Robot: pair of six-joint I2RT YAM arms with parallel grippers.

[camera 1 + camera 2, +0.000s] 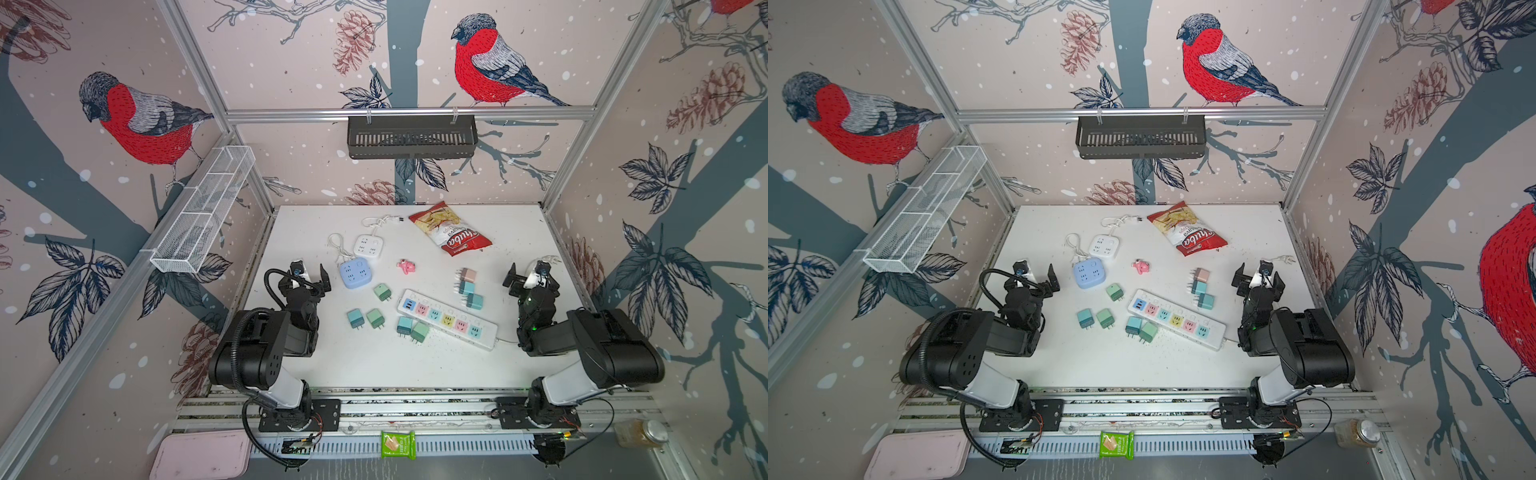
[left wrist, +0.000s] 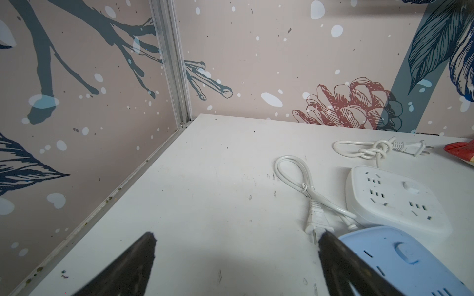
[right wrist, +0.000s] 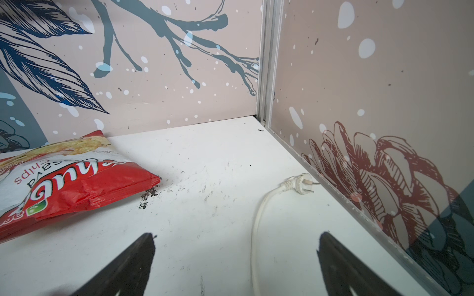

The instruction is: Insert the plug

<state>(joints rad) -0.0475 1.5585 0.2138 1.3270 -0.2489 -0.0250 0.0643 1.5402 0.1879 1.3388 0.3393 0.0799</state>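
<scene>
- Where the white counter (image 1: 374, 365) meets the bird-papered walls on three sides, it looks scuffed, with dark crumbs beside the one chip bag (image 1: 451, 230).
- Eight small plugs (image 1: 382, 292) lie loose mid-counter: five to the left of the long power strip (image 1: 446, 319) and three in a row just beyond it.
- Two square socket blocks, the blue block (image 1: 354, 272) and the white block (image 1: 368, 246), sit with one pink toy (image 1: 406, 266).
- The left claw (image 1: 311, 272) is spread wide and empty, just beside the blue block.
- The right claw (image 1: 528, 274) is likewise spread and empty near the right wall; a corded plug (image 3: 300, 183) lies at the wall's foot.
- The widest open stretch is at the front, between the arms.
</scene>
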